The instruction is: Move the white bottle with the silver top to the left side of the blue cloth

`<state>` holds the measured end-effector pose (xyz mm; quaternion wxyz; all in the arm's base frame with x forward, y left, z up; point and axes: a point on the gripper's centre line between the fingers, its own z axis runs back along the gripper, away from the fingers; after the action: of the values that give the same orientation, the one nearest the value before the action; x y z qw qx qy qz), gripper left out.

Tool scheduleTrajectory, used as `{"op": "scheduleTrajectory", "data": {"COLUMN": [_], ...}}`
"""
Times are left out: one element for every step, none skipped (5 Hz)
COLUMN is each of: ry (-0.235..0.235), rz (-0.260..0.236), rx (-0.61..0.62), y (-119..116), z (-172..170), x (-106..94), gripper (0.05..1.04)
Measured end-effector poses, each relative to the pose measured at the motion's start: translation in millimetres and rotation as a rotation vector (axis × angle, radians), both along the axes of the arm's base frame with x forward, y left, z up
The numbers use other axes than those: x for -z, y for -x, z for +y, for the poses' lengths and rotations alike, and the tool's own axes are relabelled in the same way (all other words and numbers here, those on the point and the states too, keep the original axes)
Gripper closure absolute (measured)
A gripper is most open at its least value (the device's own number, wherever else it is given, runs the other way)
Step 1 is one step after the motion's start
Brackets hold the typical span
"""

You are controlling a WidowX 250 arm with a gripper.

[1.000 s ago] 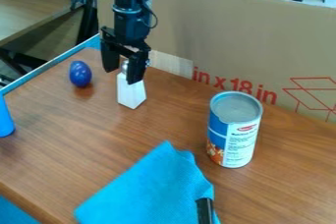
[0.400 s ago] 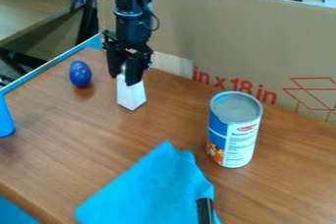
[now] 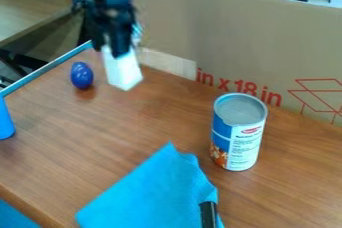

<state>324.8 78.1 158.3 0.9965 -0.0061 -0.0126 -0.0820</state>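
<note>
The black gripper (image 3: 110, 47) hangs at the upper left, shut on the top of a white tapered block (image 3: 123, 71). The block dangles slightly tilted, raised off the wooden table. Just left of it a dark blue egg-shaped object (image 3: 81, 75) rests on the table. A blue and white can (image 3: 238, 132) stands upright to the right. At the front lies a bright blue cloth (image 3: 157, 192), with a black handle-like item (image 3: 209, 215) on its right edge.
A large cardboard panel (image 3: 234, 37) walls off the back of the wooden table (image 3: 133, 137). Part of a blue object (image 3: 5, 119) stands at the left edge, and a blue rim (image 3: 50, 65) runs along the table's far left side.
The gripper, open around the white block's top at first, has shut on it and moved up and a little left, carrying the block off the table.
</note>
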Motion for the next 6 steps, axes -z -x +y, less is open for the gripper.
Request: {"op": "scheduleTrajectory", "data": {"ry": [-0.040,-0.084,-0.087,-0.098,-0.100,-0.119], "rz": [0.060,0.158,0.191,0.212,0.228,0.179], "rx": [-0.031,-0.037,-0.023,0.028,0.048,0.084], "y": [40.8,74.9,98.4,110.4,121.2,127.8], "z": [-2.5,-2.6,-7.3,-13.0,-17.1,-18.3], "x": [-6.2,15.5,31.1,47.6,64.6,78.3], "gripper": [0.489,0.489,0.489,0.489,0.489,0.489]}}
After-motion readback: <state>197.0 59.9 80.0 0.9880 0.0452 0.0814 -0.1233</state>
